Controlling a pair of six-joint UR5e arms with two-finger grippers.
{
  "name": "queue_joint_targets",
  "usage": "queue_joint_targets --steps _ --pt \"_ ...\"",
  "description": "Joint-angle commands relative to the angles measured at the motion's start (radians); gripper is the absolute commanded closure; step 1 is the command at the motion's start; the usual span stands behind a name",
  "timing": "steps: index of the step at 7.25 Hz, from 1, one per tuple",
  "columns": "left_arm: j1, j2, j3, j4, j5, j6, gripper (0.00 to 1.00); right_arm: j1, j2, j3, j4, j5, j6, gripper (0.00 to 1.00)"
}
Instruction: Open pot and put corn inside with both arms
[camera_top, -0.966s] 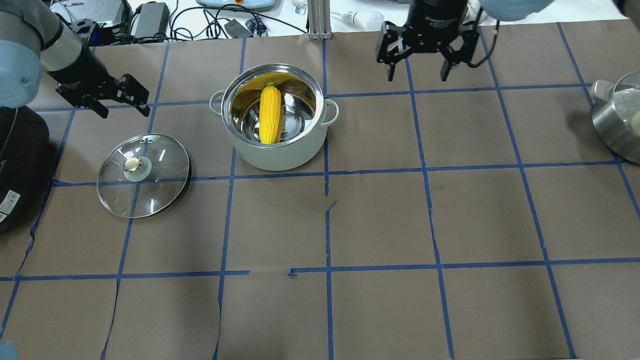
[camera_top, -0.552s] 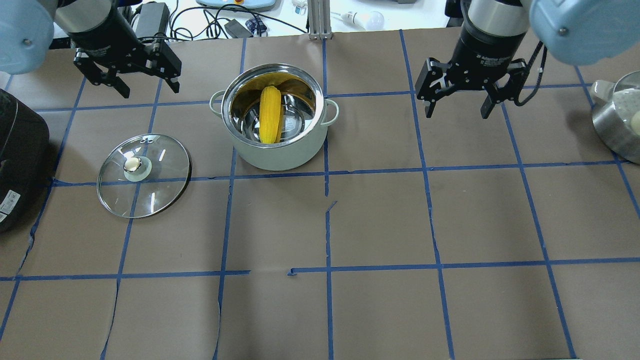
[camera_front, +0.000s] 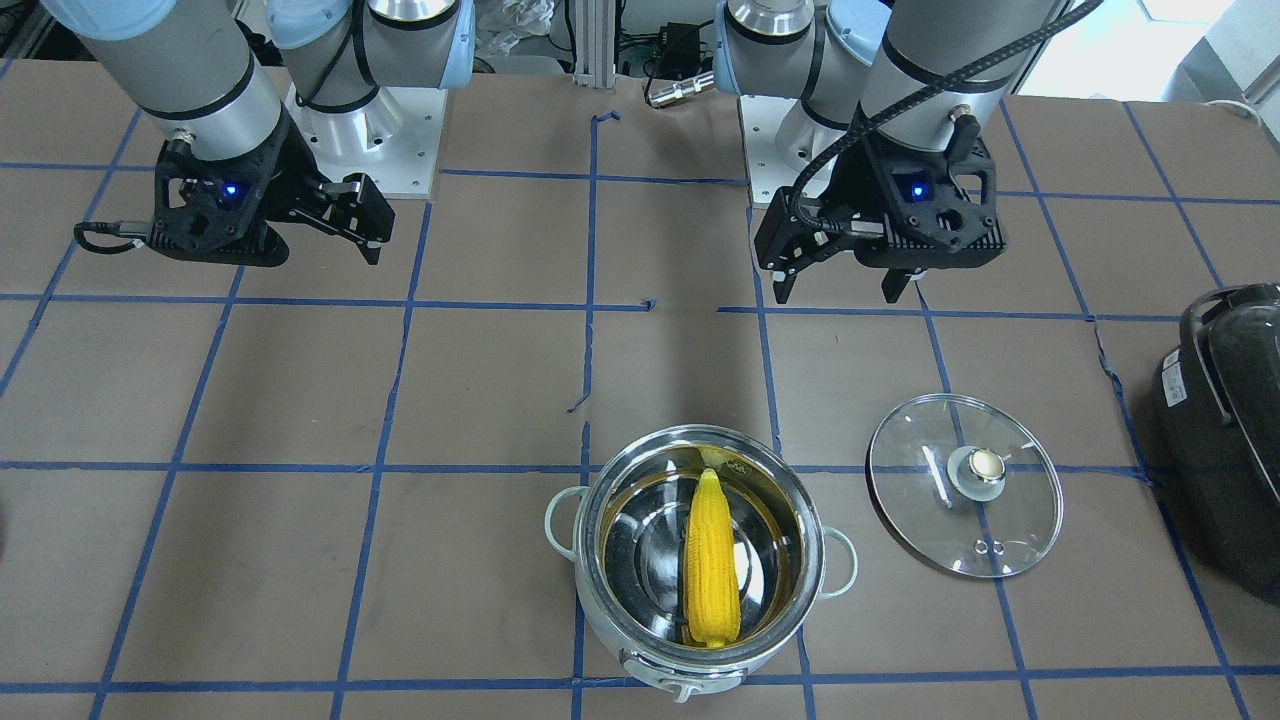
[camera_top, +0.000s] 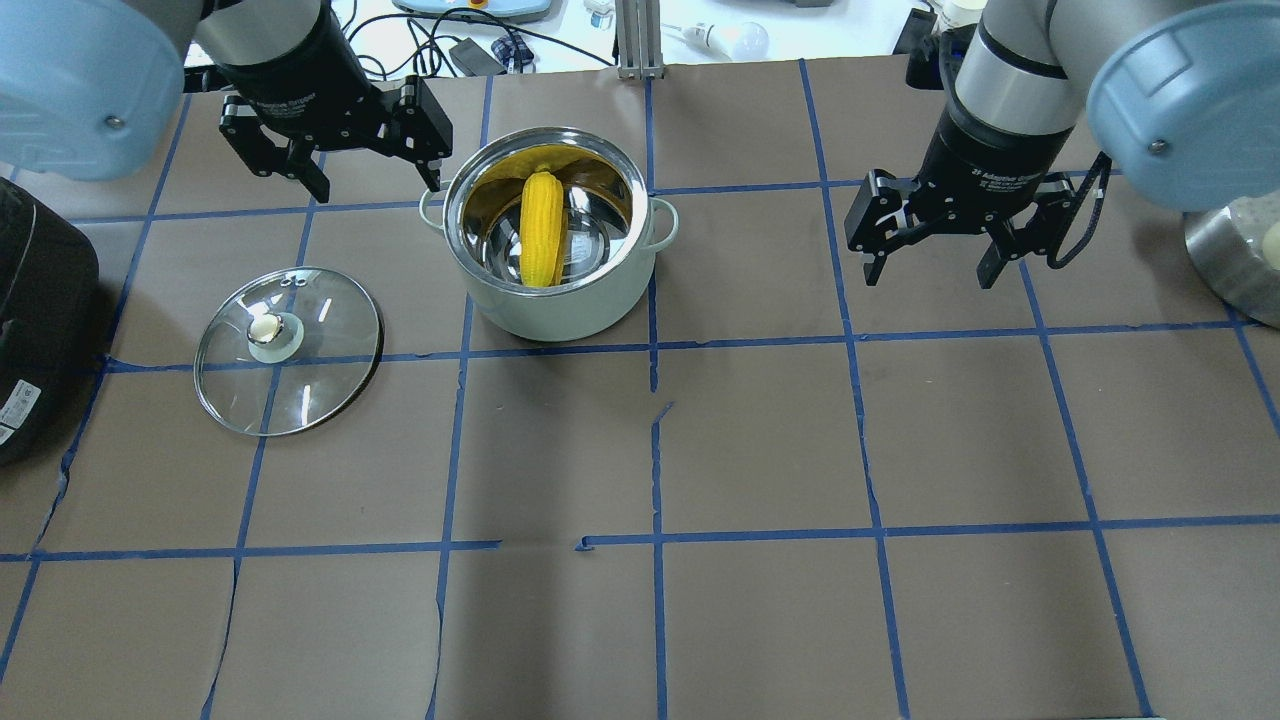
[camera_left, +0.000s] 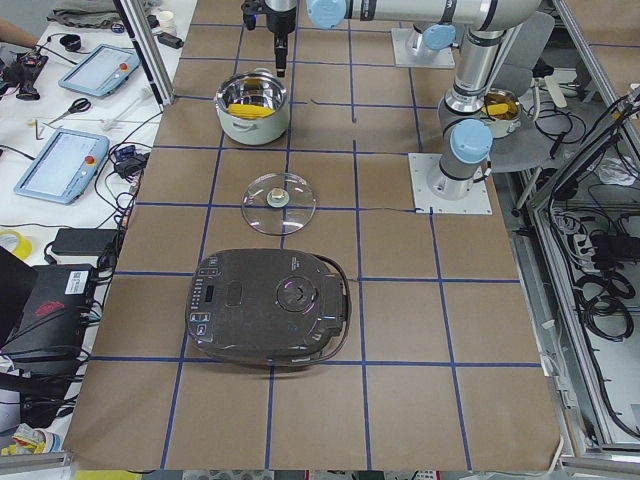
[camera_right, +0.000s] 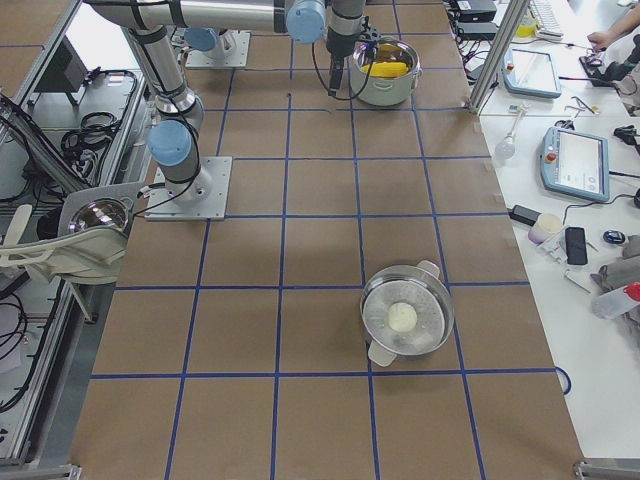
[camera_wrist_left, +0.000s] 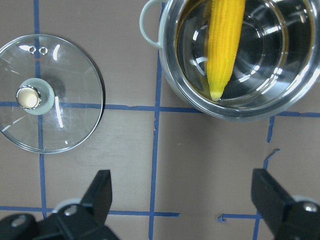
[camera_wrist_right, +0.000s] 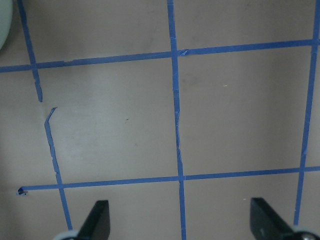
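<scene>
1. The left claw (camera_top: 376, 185) has swung in from the far left. It now hangs high above the table, clear of the pot (camera_top: 548, 300), with fingers spread and nothing held.
2. The right claw (camera_top: 928, 270) has drifted further from the pot, well off to its right — also released and empty.
3. The corn (camera_top: 541, 228) lies inside the open pot. The lid (camera_top: 288, 350) rests flat on the table (camera_top: 760, 450) left of the pot — both unmoved.
4. From overhead, one left claw finger overlaps the pot's handle.

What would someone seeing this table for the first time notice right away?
The bright yellow corn stands out, lying inside the open mint-green pot. The glass lid lies flat beside the pot on the robot's left. Both the left gripper and right gripper hang open and empty, one to each side of the pot.
</scene>
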Motion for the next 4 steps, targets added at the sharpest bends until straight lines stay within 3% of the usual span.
queue_joint_targets --steps 1,4 --pt "-0.005 0.023 -0.02 -0.009 0.0 -0.002 0.0 -0.001 -0.004 -0.009 0.002 -0.022 -0.002 0.0" --pt "-0.002 0.024 -0.02 -0.009 0.003 -0.002 0.0 -0.002 -0.01 -0.052 0.005 -0.019 -0.004 0.0"
